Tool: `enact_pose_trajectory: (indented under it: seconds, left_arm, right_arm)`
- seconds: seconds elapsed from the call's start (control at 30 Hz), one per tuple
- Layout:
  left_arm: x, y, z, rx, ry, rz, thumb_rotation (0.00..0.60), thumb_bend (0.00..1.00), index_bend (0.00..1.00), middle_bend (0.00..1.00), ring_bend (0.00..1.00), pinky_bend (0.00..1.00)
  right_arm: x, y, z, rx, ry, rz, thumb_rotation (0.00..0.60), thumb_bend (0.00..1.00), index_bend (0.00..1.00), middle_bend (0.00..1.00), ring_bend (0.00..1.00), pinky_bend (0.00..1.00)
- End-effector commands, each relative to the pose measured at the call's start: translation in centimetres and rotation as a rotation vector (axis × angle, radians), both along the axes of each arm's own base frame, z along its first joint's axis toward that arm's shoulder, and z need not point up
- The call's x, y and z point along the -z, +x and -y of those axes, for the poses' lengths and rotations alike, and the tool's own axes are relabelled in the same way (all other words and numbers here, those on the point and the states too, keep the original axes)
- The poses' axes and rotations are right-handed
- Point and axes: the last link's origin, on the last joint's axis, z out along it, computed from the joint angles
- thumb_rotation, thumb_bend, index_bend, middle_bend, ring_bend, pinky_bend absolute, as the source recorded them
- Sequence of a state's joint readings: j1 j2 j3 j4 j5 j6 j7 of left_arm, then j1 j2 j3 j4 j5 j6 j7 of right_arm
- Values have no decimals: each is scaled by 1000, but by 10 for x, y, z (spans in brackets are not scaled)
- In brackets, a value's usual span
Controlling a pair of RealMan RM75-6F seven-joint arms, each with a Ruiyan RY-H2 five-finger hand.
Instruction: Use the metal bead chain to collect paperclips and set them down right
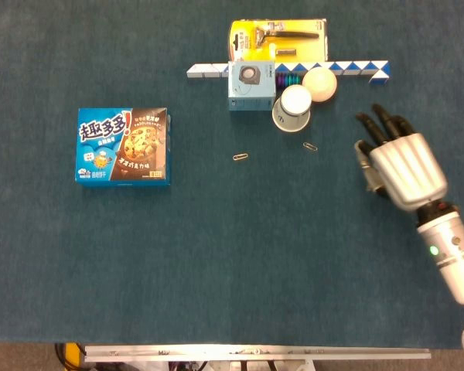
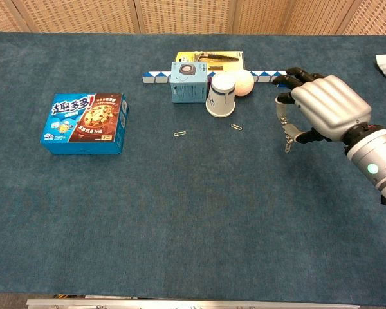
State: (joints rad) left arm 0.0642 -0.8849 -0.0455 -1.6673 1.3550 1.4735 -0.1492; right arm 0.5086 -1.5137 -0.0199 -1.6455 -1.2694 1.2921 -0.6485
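Note:
My right hand hovers over the right part of the blue table, fingers pointing away from me. It grips a short metal bead chain that hangs below the fingers. A paperclip dangles from the chain's lower end. Two loose paperclips lie on the cloth to the hand's left: one mid-table and one just in front of the paper cup. My left hand shows in neither view.
A cookie box lies at the left. At the back stand a paper cup, a small blue box, a white ball, a razor pack and a blue-white snake puzzle.

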Motion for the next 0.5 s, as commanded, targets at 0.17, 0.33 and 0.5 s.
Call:
enact_pose_trajectory:
  seconds: [0.17, 0.33, 0.5]
  left_arm:
    - [2, 2, -4, 8, -21, 3, 600, 246, 435, 294, 171, 317]
    - [5, 3, -5, 18, -36, 7, 600, 246, 435, 294, 171, 317]
    - [8, 3, -7, 19, -49, 5, 600, 246, 435, 294, 171, 317]
  right_arm:
    - [-3, -31, 4, 97, -39, -37, 600, 366, 569, 163, 61, 220]
    - [-4, -46, 8, 162, -59, -75, 600, 360, 546, 163, 61, 214]
    - [-8, -56, 9, 188, -70, -97, 600, 270, 281, 163, 61, 197]
